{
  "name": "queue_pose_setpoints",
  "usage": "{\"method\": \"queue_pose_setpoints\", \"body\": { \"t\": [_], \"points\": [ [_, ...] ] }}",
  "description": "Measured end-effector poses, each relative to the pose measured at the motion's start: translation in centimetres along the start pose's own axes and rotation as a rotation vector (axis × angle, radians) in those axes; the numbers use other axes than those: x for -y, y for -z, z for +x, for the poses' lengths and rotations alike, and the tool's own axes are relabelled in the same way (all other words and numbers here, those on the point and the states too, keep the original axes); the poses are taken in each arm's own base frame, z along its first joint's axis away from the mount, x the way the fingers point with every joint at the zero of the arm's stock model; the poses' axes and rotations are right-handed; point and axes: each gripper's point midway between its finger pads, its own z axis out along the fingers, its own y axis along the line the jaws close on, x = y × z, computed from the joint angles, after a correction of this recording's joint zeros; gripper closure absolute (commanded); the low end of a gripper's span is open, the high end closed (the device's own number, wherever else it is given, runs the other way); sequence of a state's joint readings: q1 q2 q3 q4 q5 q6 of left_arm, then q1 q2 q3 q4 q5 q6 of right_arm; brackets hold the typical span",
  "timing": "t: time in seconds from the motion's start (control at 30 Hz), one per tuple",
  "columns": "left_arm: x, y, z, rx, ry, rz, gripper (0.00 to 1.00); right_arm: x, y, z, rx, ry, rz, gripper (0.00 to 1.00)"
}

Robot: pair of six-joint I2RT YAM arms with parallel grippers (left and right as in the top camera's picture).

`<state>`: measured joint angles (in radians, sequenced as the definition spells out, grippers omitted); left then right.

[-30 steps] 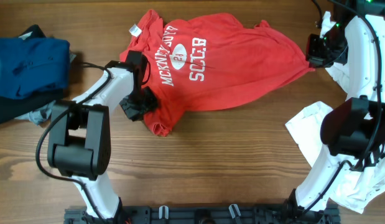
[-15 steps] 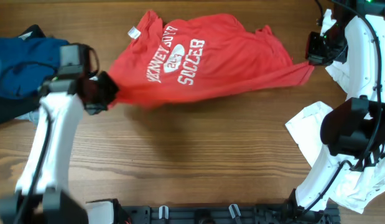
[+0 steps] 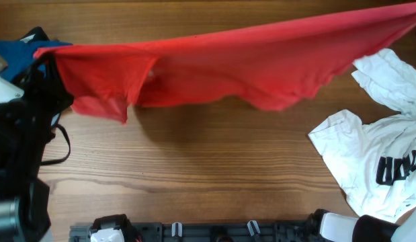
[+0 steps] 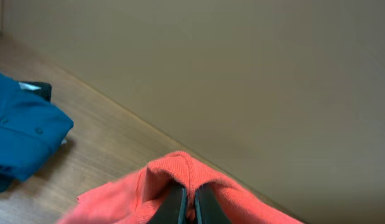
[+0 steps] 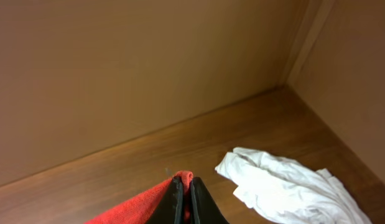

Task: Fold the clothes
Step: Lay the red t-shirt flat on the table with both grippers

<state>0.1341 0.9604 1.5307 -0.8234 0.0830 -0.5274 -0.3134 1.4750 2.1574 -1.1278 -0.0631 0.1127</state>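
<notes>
The red T-shirt (image 3: 248, 64) is stretched wide in the air across the overhead view, from far left to the top right corner. My left gripper (image 4: 187, 202) is shut on one end of the red cloth (image 4: 180, 180). My right gripper (image 5: 185, 196) is shut on the other end (image 5: 148, 205). In the overhead view the dark left arm (image 3: 19, 128) shows at the left edge and part of the right arm at the bottom right; the right gripper is out of that frame. The shirt hangs well above the wooden table (image 3: 214, 168).
A blue garment (image 3: 16, 54) lies at the far left, also in the left wrist view (image 4: 21, 137). A white printed shirt (image 3: 376, 168) lies crumpled at the right, also in the right wrist view (image 5: 285, 183). Tan walls stand behind the table.
Both arms have risen and pulled apart. The red shirt has left the table and is now stretched taut in the air, hiding its print.
</notes>
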Motion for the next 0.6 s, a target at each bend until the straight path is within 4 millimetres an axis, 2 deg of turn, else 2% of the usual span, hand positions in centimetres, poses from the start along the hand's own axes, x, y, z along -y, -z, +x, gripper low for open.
{"method": "queue_pose_setpoints", "body": {
  "t": [0.07,0.17,0.27,0.33,0.37,0.4,0.47,0.5,0.53,0.57,0.6],
  "points": [
    [-0.8,-2.7,1.1,-0.068,0.006,-0.035,0.96,-0.1,-2.2,1.2,-0.066,0.021,-0.018,0.96],
    [-2.4,-8.6,4.4,-0.234,0.024,-0.077,0.96,-0.2,-9.4,5.0,-0.238,0.058,-0.06,0.96],
    [-4.8,-17.6,10.0,-0.421,0.015,-0.111,0.96,-0.9,-18.7,9.9,-0.377,0.117,-0.137,0.96],
    [-4.4,-24.7,13.1,-0.426,-0.049,-0.036,0.96,-2.0,-25.4,10.8,-0.324,0.09,-0.155,0.96],
    [-3.6,-27.9,14.4,-0.4,-0.078,0.024,0.96,-2.8,-28.4,10.3,-0.252,0.031,-0.162,0.96],
    [-1.5,-30.1,13.3,-0.301,-0.104,0.121,0.96,-3.3,-29.3,9.9,-0.216,-0.007,-0.17,0.96],
    [1.5,-31.9,10.7,-0.162,-0.132,0.226,0.96,-4.4,-29.6,6.5,-0.09,-0.056,-0.192,0.96],
    [3.9,-31.6,7.4,-0.071,-0.144,0.276,0.96,-4.8,-28.5,2.8,0.012,-0.084,-0.198,0.96],
    [5.3,-31.1,5.2,-0.023,-0.152,0.299,0.96,-4.8,-27.5,0.7,0.061,-0.093,-0.192,0.96],
    [7.2,-30.0,2.0,0.043,-0.168,0.328,0.96,-4.8,-25.7,-2.3,0.133,-0.099,-0.184,0.96],
    [9.7,-27.9,-2.5,0.133,-0.191,0.364,0.96,-5.0,-22.0,-6.7,0.243,-0.094,-0.177,0.96]
  ]
}}
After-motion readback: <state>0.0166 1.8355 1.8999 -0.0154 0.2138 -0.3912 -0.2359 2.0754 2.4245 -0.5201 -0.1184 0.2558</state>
